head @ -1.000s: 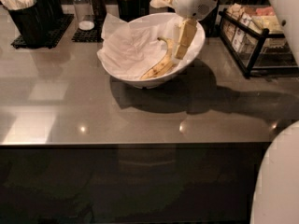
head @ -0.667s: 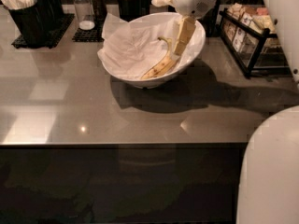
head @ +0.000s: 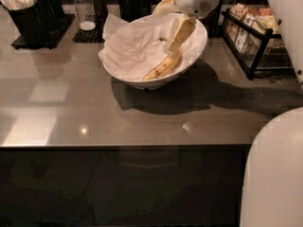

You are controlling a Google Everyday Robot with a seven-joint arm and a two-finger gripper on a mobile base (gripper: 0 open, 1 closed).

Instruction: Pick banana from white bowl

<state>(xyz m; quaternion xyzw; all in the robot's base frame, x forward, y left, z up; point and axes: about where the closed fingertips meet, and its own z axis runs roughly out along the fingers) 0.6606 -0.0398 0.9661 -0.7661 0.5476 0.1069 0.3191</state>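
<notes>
The hand (head: 174,45) has edged a little to the left above the bowl (head: 196,48), and now sits over the upper end of the banana (head: 163,66). The robot's white body (head: 277,174) fills more of the lower right corner.

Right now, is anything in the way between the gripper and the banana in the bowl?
Nothing visible. The gripper is above the white bowl, right over the upper end of the banana. The crumpled paper lies under the banana, not over it.
</notes>
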